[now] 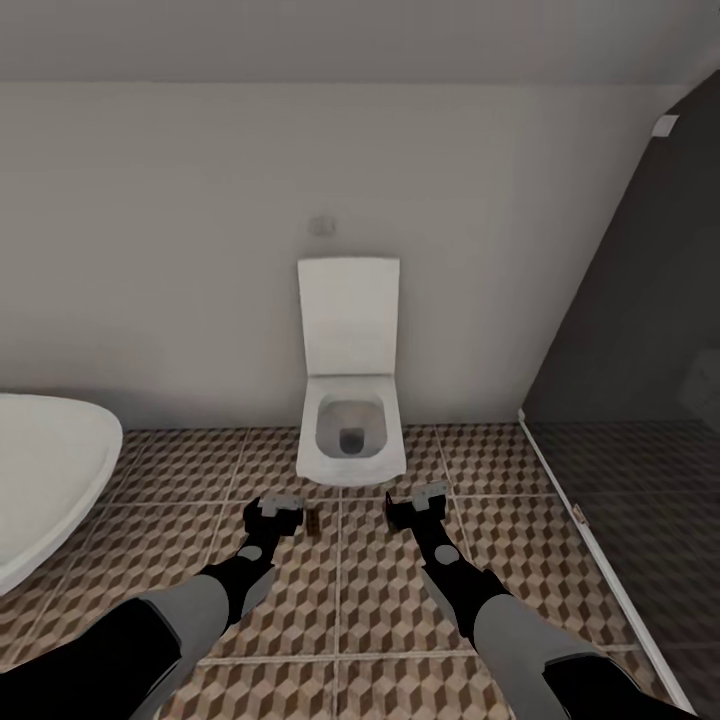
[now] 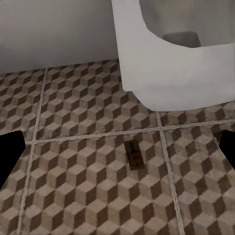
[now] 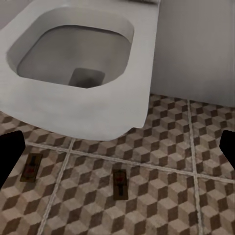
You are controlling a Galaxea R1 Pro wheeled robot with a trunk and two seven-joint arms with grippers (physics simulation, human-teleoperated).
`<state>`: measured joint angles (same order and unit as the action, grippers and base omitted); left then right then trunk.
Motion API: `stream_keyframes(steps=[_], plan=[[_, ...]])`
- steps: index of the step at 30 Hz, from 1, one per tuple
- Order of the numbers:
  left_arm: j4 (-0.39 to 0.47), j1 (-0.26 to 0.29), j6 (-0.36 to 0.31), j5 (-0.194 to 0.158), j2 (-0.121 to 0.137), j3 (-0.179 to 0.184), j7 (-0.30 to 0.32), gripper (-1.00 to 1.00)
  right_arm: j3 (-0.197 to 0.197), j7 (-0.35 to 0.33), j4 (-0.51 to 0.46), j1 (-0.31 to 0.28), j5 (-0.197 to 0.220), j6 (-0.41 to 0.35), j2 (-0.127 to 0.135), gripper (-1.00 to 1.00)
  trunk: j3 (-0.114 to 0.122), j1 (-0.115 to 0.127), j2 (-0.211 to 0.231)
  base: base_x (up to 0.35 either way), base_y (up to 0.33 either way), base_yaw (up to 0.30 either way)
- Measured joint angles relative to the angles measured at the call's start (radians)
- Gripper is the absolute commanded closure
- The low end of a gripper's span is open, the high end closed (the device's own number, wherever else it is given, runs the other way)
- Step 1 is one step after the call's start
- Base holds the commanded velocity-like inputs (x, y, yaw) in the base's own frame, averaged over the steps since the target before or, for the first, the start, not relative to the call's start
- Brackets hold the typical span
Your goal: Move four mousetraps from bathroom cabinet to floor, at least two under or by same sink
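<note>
One mousetrap (image 1: 313, 522) lies flat on the cube-patterned bathroom floor (image 1: 340, 600), just in front of the toilet and between my two grippers. In the left wrist view that mousetrap (image 2: 133, 154) lies on a tile below the open fingertips (image 2: 10, 156). The right wrist view shows two mousetraps (image 3: 32, 167) (image 3: 120, 184) side by side on the floor in front of the bowl. My left gripper (image 1: 275, 510) and right gripper (image 1: 418, 505) both hover low over the tiles, open and holding nothing. The cabinet is out of view.
A white toilet (image 1: 350, 440) with its lid up stands against the back wall. A white rounded basin (image 1: 45, 480) juts in at the left. A dark glass shower screen (image 1: 620, 480) with a white sill closes off the right side.
</note>
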<state>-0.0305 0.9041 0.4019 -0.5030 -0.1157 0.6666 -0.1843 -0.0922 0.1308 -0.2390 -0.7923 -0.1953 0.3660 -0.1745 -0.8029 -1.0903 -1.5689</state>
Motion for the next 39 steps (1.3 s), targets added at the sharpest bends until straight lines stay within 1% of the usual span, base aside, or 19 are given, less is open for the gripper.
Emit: stream_keyframes(steps=[39], plan=[[0.0, 0.0, 0.0, 0.0, -0.001, 0.0, 0.001, -1.0, 0.001, 0.0, 0.0, 0.0, 0.0, 0.0, 0.0, -1.0, 0.122, 0.15, 0.273, 0.0, 0.0, 0.0]])
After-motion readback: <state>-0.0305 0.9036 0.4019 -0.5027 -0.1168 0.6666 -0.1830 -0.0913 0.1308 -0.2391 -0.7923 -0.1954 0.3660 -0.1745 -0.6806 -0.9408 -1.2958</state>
